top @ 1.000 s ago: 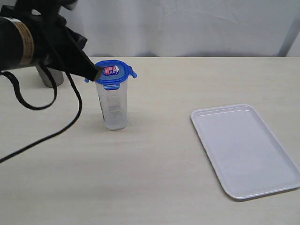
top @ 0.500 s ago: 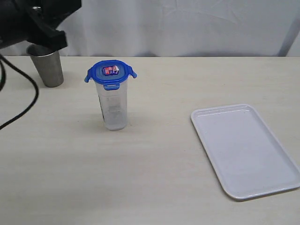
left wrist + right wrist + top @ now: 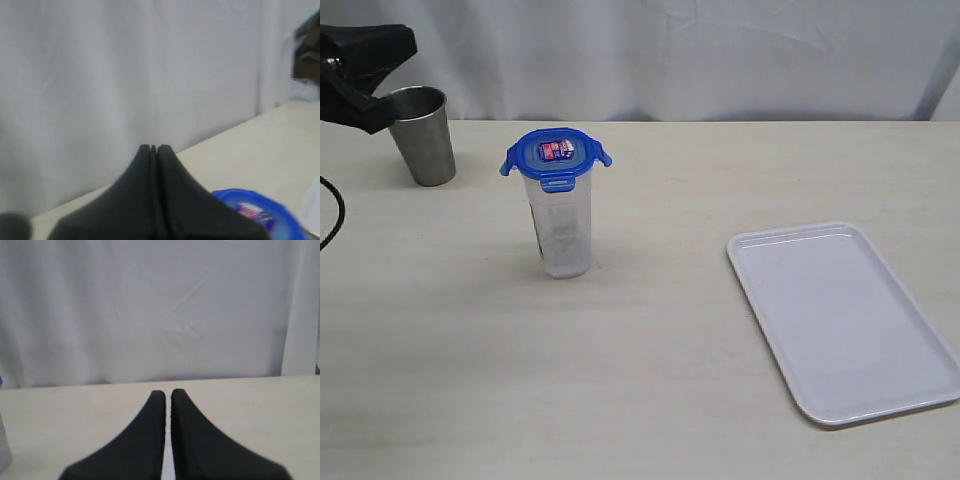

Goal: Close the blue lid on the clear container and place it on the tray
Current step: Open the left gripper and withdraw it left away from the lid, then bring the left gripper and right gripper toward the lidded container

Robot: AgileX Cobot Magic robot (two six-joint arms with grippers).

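The clear container [image 3: 563,228] stands upright left of the table's middle, with the blue lid [image 3: 556,155] sitting on its rim, sticker face up. A blurred part of the blue lid [image 3: 260,212] also shows in the left wrist view. The white tray [image 3: 845,320] lies flat at the right, with nothing on it. My left gripper [image 3: 405,42] is at the far left edge, well up and away from the container, its jaws pressed together and holding nothing; its tips [image 3: 154,148] show shut. My right gripper [image 3: 168,394] does not show in the exterior view; its jaws are shut and hold nothing.
A steel cup [image 3: 423,135] stands at the back left, just below my left gripper. A black cable [image 3: 332,215] hangs at the left edge. A white curtain [image 3: 700,55] closes off the back of the table.
My left gripper has drawn back from the lid, up and to the left, out to the edge of view. The lid stays on the container, and the steel cup is now less covered.
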